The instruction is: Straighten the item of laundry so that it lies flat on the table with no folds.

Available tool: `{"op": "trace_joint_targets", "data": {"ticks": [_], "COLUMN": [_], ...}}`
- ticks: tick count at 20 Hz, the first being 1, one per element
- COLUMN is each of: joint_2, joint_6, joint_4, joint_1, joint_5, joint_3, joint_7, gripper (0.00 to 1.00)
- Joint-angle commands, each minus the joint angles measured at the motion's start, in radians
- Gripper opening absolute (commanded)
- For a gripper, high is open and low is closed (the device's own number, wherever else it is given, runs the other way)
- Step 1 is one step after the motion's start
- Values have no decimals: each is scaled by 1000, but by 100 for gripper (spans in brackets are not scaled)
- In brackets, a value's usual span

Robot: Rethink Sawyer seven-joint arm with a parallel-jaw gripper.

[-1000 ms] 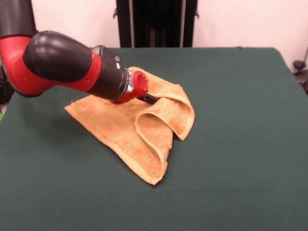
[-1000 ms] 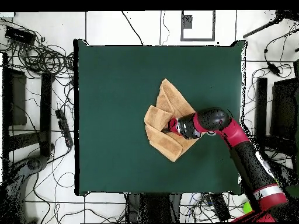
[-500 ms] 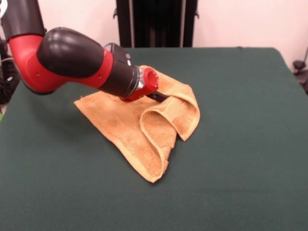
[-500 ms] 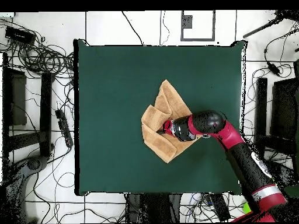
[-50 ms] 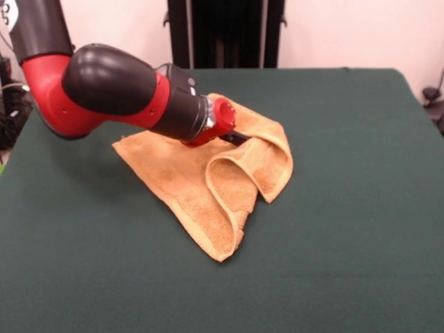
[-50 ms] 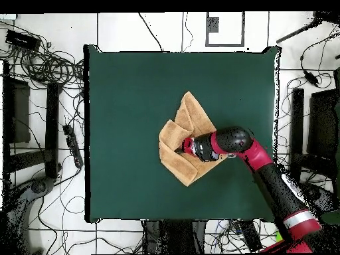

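Observation:
The item of laundry (image 5: 182, 182), an orange-tan terry towel, lies crumpled near the middle of the dark green table (image 5: 347, 208). Its right part is folded over into two raised loops, and one corner points toward the front edge. My gripper (image 5: 241, 139) reaches in from the left, low over the towel, with its tip buried in the raised fold and shut on the cloth there. From above, the towel (image 6: 192, 109) shows as a folded irregular shape on the table (image 6: 119, 99), and the gripper (image 6: 182, 147) sits over its middle.
My red and black arm (image 6: 265, 163) crosses the table's lower right part in the overhead view. Cables (image 6: 46, 63) and dark equipment lie on the floor around the table. Green cloth surrounds the towel on every side.
The gripper has moved a little rightward in the front view, dragging the towel along with it. The raised folds keep the same shape.

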Motion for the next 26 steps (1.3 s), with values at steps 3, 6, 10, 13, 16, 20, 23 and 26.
{"op": "trace_joint_targets", "data": {"ticks": [3, 6, 10, 13, 16, 20, 23, 26], "joint_2": [80, 79, 76, 62, 47, 35, 39, 35], "joint_6": [33, 36, 50, 70, 83, 88, 81, 88], "joint_4": [71, 81, 79, 98, 136, 165, 159, 175], "joint_1": [54, 58, 83, 92, 84, 80, 94, 100], "joint_5": [20, 19, -7, -12, 4, 9, 7, 24], "joint_3": [-9, -18, -62, -84, -77, -67, -77, -78], "joint_7": [-168, -156, -134, -113, -99, -93, -80, -56], "gripper": [0, 0, 0, 0, 0, 0, 0, 0]}}
